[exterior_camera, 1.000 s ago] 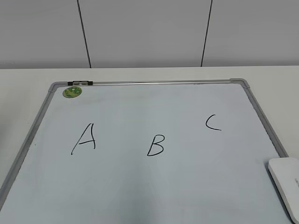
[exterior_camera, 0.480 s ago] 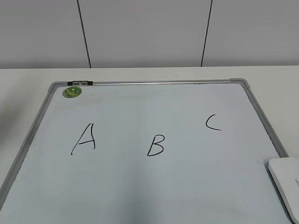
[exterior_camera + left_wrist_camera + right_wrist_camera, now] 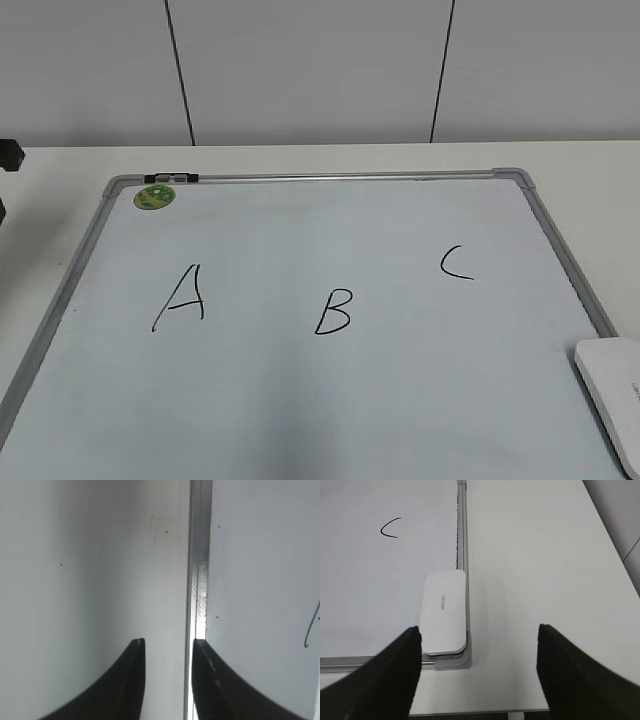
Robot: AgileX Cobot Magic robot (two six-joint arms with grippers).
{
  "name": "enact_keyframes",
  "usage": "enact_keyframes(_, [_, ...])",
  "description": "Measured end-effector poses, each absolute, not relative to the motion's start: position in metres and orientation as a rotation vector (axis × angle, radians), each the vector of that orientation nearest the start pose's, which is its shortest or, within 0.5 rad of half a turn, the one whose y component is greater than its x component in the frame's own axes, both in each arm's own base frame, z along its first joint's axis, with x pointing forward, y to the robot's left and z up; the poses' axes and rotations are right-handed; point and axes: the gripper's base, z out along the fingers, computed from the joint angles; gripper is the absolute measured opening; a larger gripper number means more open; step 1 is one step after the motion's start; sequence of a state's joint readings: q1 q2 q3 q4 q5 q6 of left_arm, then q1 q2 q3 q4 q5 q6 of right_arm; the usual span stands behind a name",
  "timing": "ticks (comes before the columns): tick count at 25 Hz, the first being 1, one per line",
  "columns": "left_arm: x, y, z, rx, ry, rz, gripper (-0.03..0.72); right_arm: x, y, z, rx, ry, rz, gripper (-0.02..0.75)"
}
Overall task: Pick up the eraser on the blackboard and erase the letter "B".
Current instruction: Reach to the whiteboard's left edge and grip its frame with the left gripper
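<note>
The blackboard (image 3: 300, 400) lies flat on the table, with a black "A" (image 3: 180, 297), the letter "B" (image 3: 334, 311) and a "C" (image 3: 456, 262). The eraser (image 3: 612, 390) lies at its near right corner, cut off by the picture's edge. In the right wrist view the eraser (image 3: 445, 611) sits against the board's frame (image 3: 462, 540). My right gripper (image 3: 479, 630) is open and empty above it, the left finger next to the eraser. My left gripper (image 3: 167, 642) is narrowly open and empty over the board's left frame (image 3: 199, 580).
A round green magnet (image 3: 154, 197) sits at the board's far left corner. A dark part of the left arm (image 3: 8, 155) shows at the left edge. Bare white table (image 3: 535, 555) lies right of the board; its near edge is just below the right gripper.
A dark part of the left arm has come into the exterior view at the left edge. The board, letters and eraser have not moved.
</note>
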State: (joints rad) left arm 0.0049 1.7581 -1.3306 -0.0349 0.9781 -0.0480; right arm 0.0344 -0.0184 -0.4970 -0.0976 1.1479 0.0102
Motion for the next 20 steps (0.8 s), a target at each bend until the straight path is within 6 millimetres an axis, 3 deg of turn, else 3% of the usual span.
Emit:
enact_keyframes(9, [0.388,-0.001,0.216,-0.037,2.949,-0.057,0.241,-0.011,-0.008,0.270,-0.015,2.113,-0.091,0.533])
enact_keyframes(20, [0.397,-0.006,0.168,-0.014,3.069,-0.140,0.241,-0.011,-0.008,0.270,-0.015,2.113,-0.091,0.533])
